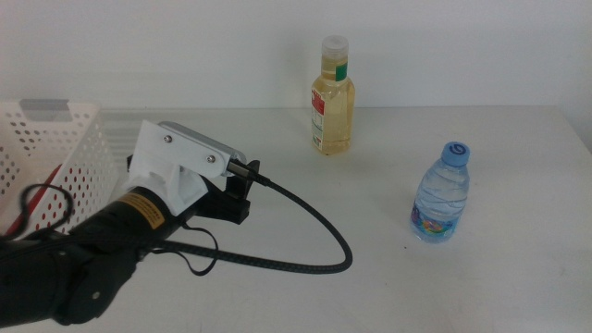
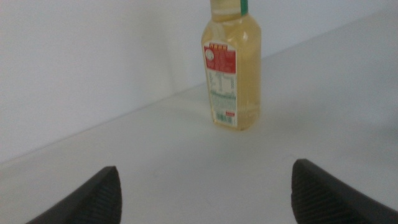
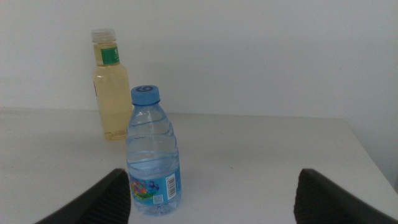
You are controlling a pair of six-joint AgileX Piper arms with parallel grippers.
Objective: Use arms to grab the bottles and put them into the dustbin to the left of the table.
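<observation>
At the far left the white dustbin [image 1: 55,139] stands on the table [image 1: 518,268], something red showing through its holes. Beside it the left gripper [image 2: 205,193] hovers, fingers spread wide and empty, facing the upright yellow bottle [image 1: 332,97]. Further right, nearer, stands the water bottle [image 1: 441,194]; the right gripper [image 3: 211,196] faces it, fingers apart.

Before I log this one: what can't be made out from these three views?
- Left hand: partly hidden in the middle view by its own wrist camera mount.
- Right hand: out of the middle view; only its open jaws show in its wrist view.
- Dustbin: cut by the middle view's left edge; something red inside, the arm covers most of it.
- Yellow bottle: cap cut off in the left wrist view.
- Water bottle: label print too small.
</observation>
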